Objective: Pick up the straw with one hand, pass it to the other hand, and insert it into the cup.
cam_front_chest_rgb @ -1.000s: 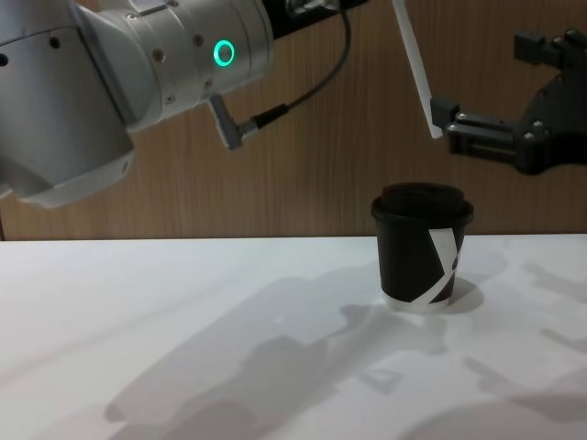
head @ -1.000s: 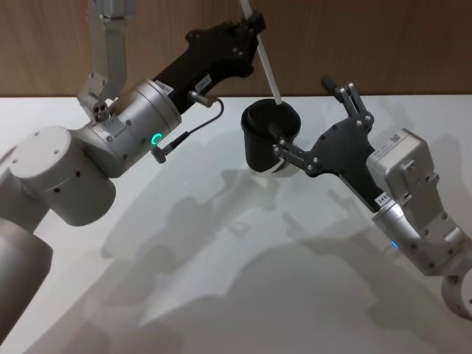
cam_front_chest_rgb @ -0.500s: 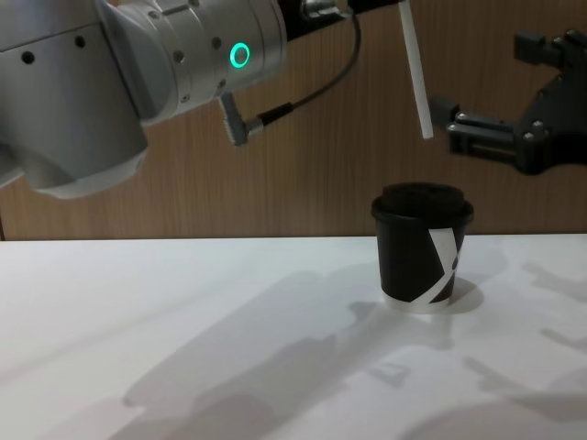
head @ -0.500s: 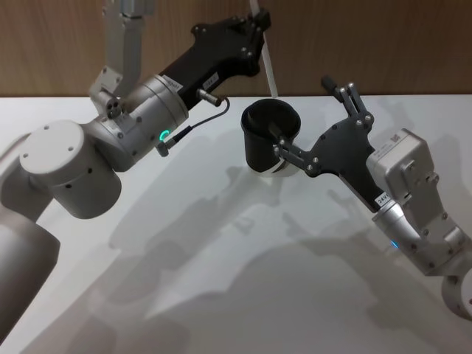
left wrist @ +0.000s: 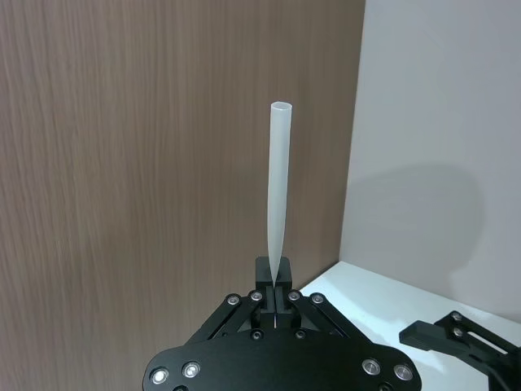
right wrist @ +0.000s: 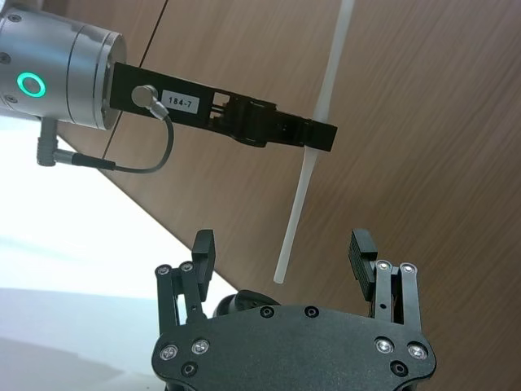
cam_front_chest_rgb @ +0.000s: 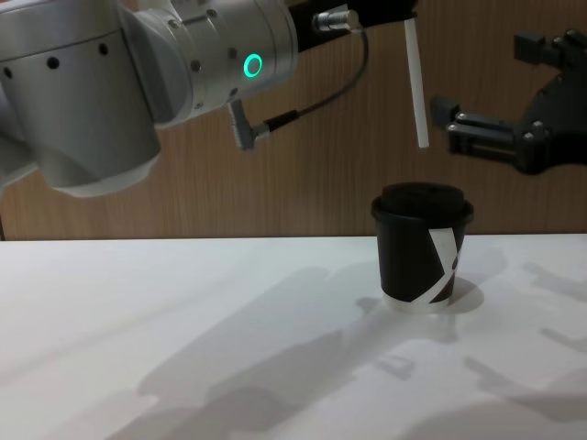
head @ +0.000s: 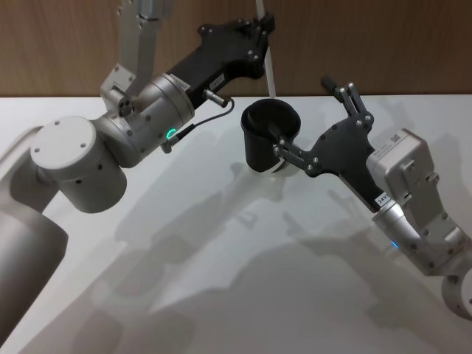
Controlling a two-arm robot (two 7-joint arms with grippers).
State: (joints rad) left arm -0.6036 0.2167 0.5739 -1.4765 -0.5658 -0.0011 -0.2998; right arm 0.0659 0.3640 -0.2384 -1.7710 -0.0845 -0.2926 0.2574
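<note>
Wood panelling (cam_front_chest_rgb: 303, 183) stood behind a white, matt table (cam_front_chest_rgb: 183, 302). On it, at about 12 o'clock from the robot, was the cup (cam_front_chest_rgb: 417, 252). The left gripper (head: 264, 22) was closed on the middle part of the straw (cam_front_chest_rgb: 415, 87) and held it in the air above the cup. The straw's lower end was apart from the domed lid (cam_front_chest_rgb: 422, 203), with clear space between them. The right gripper (head: 299, 107) waited with its fingers spread wide and nothing in them, near the cup at its 3 o'clock.

The step in hand appeared to be the insertion. From the chest view the tip looked lined up over the middle of the lid, but depth was less sure, so I would check it from the head view before descending. The straw leaned a little, its top toward 11 o'clock, so it would be better to bring it upright and lower it slowly. I could not make out the hole in the lid, and a tip that missed it would probably bend the straw or push the light cup.

The straw was thin, smooth, slightly translucent plastic and probably flexible. The cup was matt black paper, tapering downward, with a white stripe and a white base rim. The left arm was brushed silver metal with a glowing green ring (cam_front_chest_rgb: 252, 65).
</note>
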